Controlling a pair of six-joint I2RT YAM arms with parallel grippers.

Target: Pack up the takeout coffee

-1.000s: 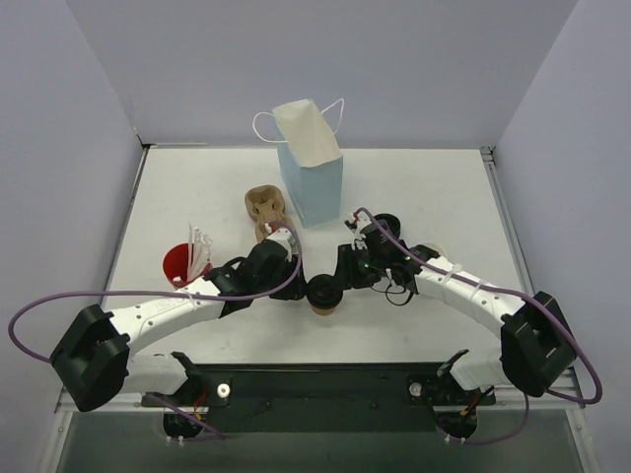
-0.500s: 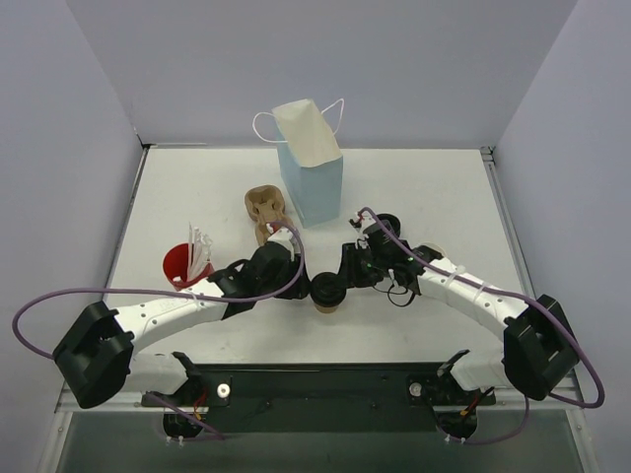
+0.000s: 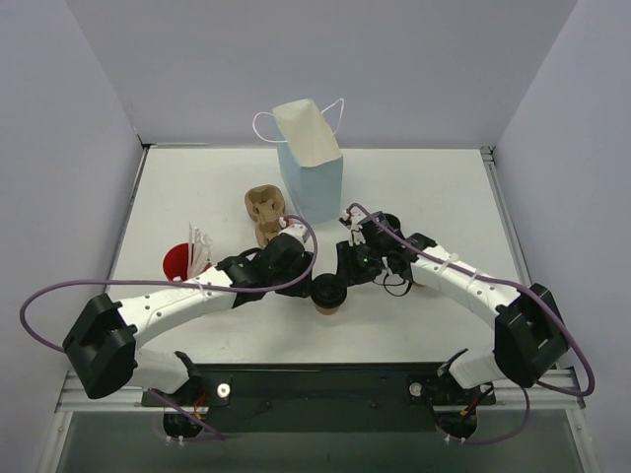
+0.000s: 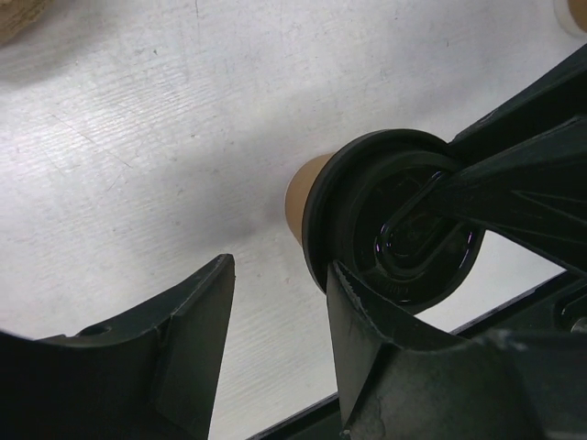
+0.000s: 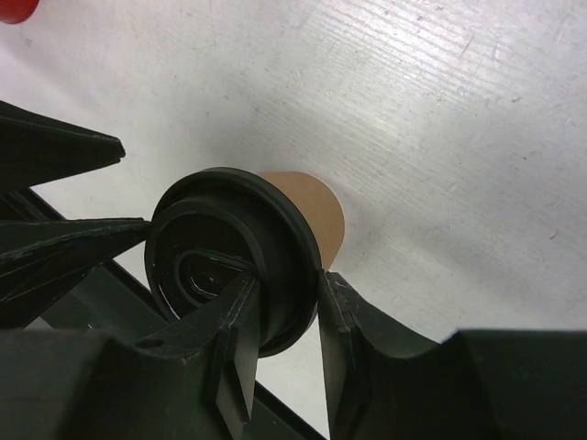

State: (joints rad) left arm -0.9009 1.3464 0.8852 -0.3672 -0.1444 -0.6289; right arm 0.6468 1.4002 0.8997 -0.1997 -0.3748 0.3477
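White tabletop (image 3: 414, 187) carries everything. The light blue paper bag (image 3: 314, 182) stands upright toward its far edge, probably the order's final stop. Just left of the bag lies the tan pulp tray (image 3: 264, 209), no cup in the part that shows, so neither drink looks seated yet. The red cup (image 3: 179, 264) sits near the left edge. Midway across, nearer the near edge, stands the kraft cup (image 3: 326, 294). The right gripper (image 5: 286, 293) is pinched onto the rim of its black lid (image 4: 404, 229), one finger on top and one outside — a hold that looks meant for lifting. The left gripper (image 4: 280, 270) holds nothing, jaws apart over bare table, one finger just beside the lid. The cup's long axis runs roughly vertical — lid upward.
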